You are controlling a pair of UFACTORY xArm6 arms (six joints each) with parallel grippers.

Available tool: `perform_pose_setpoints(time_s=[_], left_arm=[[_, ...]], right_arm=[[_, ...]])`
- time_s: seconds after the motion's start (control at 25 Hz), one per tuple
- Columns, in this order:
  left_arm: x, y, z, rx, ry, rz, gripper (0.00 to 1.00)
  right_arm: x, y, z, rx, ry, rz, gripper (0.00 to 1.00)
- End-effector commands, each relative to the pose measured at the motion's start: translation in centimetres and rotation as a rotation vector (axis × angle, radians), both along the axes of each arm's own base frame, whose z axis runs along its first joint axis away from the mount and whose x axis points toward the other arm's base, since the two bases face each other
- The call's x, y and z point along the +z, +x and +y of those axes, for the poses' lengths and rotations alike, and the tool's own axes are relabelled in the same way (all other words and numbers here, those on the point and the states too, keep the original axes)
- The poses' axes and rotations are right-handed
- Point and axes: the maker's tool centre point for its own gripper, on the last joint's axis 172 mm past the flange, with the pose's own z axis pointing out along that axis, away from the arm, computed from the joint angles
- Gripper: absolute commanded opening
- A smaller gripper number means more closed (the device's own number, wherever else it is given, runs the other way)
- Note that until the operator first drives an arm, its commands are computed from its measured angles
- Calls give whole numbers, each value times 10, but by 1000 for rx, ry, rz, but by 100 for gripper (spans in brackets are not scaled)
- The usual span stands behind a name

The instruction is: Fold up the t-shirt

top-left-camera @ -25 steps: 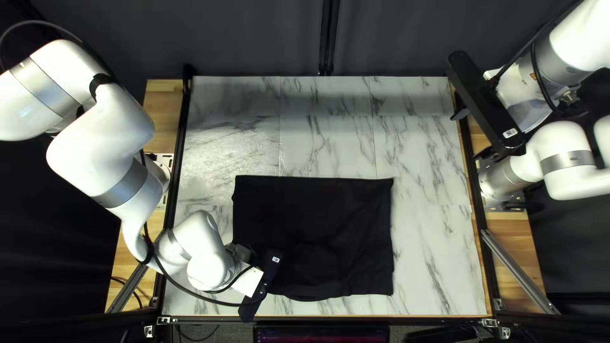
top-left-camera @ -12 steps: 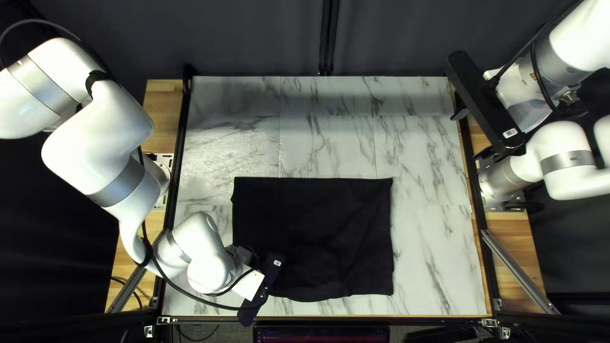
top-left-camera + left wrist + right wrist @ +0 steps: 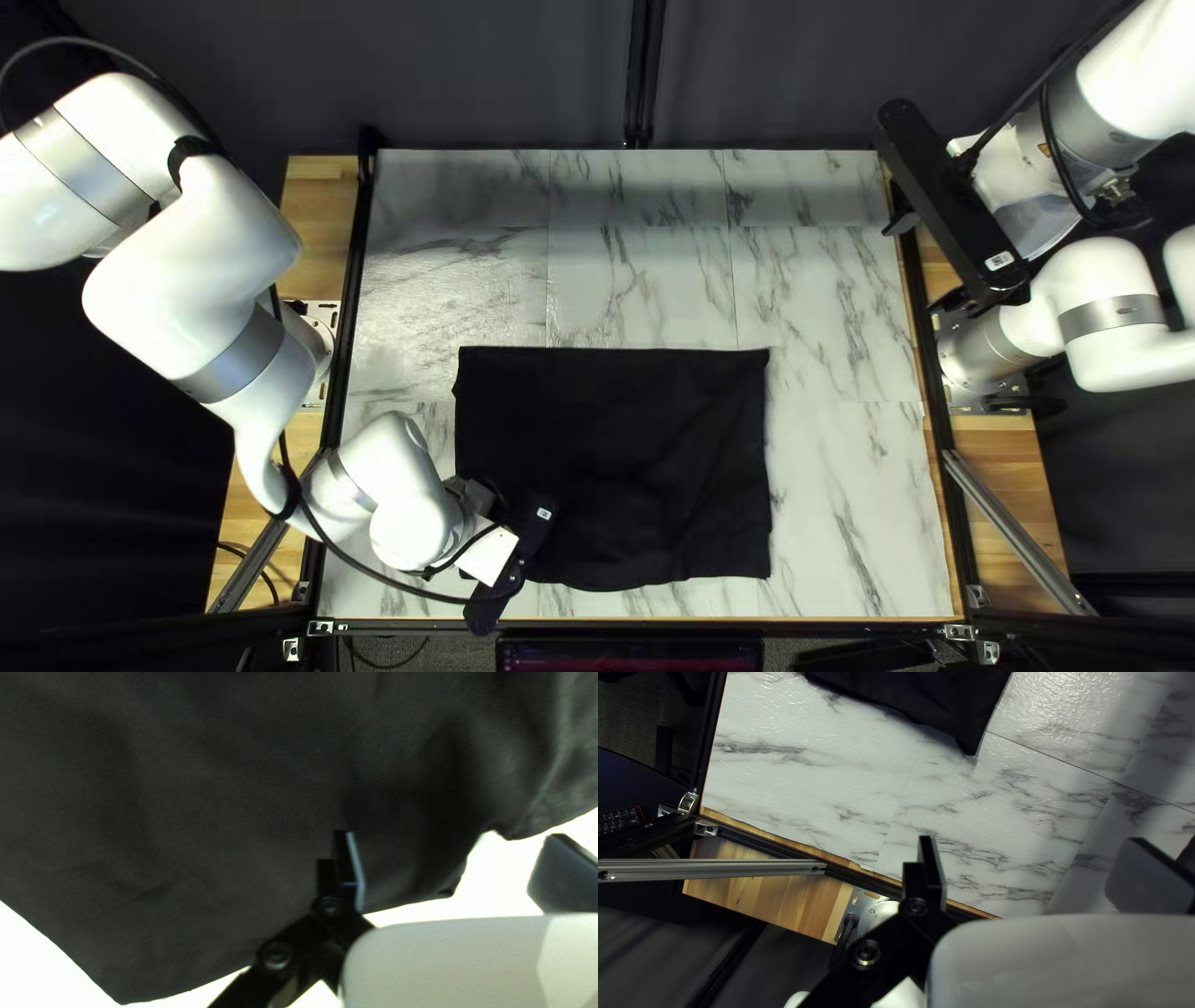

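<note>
Where the tabletop (image 3: pixel 859 498) nears six o'clock, a black T-shirt (image 3: pixel 623 436) lies in a rough rectangle

The left gripper (image 3: pixel 513 563), spread, is at its seven o'clock corner; contact is unclear. The right gripper (image 3: pixel 924 264), also spread, hangs at the tabletop's two o'clock edge.

I'm looking down on a desk (image 3: pixel 847 498) topped in grey-veined white marble pattern, glossy with light at the upper left of the frame and shaded along its far edge. A dark curtain (image 3: pixel 498 75) hangs across the top, split by a black upright post (image 3: pixel 644 69). Pale wooden boards (image 3: pixel 314 224) show outside the black side rails (image 3: pixel 355 274). A metal brace (image 3: pixel 1015 529) slants at lower right; I see a screen (image 3: pixel 629 655) at bottom centre.
</note>
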Motion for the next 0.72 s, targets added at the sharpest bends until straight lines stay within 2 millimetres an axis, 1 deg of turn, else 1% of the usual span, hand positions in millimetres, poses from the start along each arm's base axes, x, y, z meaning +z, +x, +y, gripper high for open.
perform_pose_setpoints(time_s=[0.04, 0.12, 0.24, 0.36, 0.44, 0.52, 0.6, 0.72], left_arm=[[-4, -7, 14, -1, 16, 9, 100], [-5, -10, 18, -12, 22, 9, 100], [-7, -13, 19, -55, 26, 5, 100], [-3, -17, 15, -127, 38, -2, 100], [0, -15, 11, -182, 45, -6, 100], [3, -12, 2, -273, 58, -11, 100], [5, -11, 2, -317, 75, -12, 100], [5, -11, 2, -317, 75, -12, 100]], right_arm=[[0, 0, 0, 0, 0, 0, 100], [0, 0, 0, 0, 0, 0, 100], [0, 0, 0, 0, 0, 0, 100], [0, 0, 0, 0, 0, 0, 100], [0, 0, 0, 0, 0, 0, 100], [0, 0, 0, 0, 0, 0, 100], [0, 0, 0, 0, 0, 0, 100], [0, 0, 0, 0, 0, 0, 100]])
